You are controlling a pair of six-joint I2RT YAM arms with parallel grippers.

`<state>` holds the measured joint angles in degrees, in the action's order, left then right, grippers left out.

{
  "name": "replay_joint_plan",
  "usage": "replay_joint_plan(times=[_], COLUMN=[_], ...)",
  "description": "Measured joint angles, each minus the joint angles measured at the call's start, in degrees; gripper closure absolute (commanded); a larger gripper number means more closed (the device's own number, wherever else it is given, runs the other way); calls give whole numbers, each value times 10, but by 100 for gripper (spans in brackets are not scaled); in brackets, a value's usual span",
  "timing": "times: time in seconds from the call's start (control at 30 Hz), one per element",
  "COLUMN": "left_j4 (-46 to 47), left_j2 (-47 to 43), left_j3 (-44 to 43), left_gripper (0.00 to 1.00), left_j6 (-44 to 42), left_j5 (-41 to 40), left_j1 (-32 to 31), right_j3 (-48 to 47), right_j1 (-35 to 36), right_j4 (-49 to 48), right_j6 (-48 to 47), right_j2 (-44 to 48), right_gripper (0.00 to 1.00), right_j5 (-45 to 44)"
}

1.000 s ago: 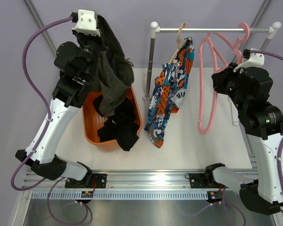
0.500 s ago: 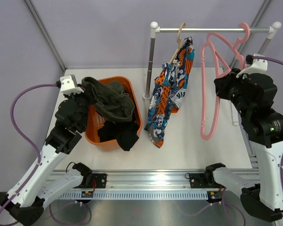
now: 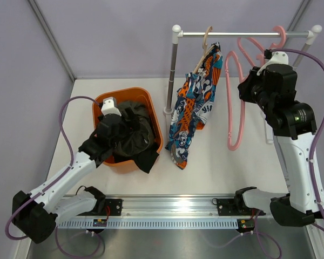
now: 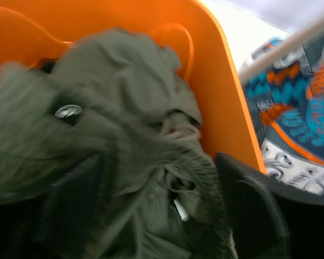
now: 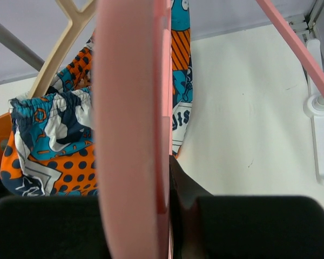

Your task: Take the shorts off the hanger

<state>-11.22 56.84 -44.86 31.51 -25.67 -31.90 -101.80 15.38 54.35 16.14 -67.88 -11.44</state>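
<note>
**one pair of shorts on the rail, two in the basket**

a white tabletop (image 3: 221, 172) holds everything. at its far side stands a silver metal clothes rail (image 3: 243, 34). to the left of the rail sits an orange plastic basket (image 3: 156, 129).

the patterned cloth shorts (image 3: 191, 113), in orange, blue, white and black, hang from the rail on a pale wooden hanger (image 3: 205, 46). their lower end comes down close to the tabletop, just beside the basket.

a bare pink plastic hanger (image 5: 129, 108) hangs on the right part of the rail. the right claw (image 5: 151, 216) is closed on one bar of it.

the olive green cloth shorts (image 4: 135, 108) lie crumpled in the basket, on top of the plain black cloth shorts (image 3: 146, 159). a part of the black pair droops over the near rim of the basket.

the left claw (image 4: 159, 210) is down in the basket. its fingers stand wide apart, and the green cloth lies loose between them. that view is blurry.
</note>
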Motion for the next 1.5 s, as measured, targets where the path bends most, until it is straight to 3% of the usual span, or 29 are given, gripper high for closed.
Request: replay_joint_plan(times=[0.2, 0.63, 1.0, 1.5], left_j4=[-9, -143, -216, -264], left_j2=[-11, -137, -106, -109], left_j3=[-5, -90, -292, -330], left_gripper=[1, 1, 1, 1], left_j6=[21, -17, 35, 67], left_j5=[54, 115, 166, 178], left_j1=[0, 0, 0, 0], right_j3=[-94, -275, -344, -340], right_j1=[-1, -56, -60, -61], right_j4=[24, 42, 43, 45], right_j6=[-22, -35, -35, -36], right_j2=[-84, -291, -338, -344], right_gripper=[100, 100, 100, 100], right_j5=[-26, -24, -15, -14])
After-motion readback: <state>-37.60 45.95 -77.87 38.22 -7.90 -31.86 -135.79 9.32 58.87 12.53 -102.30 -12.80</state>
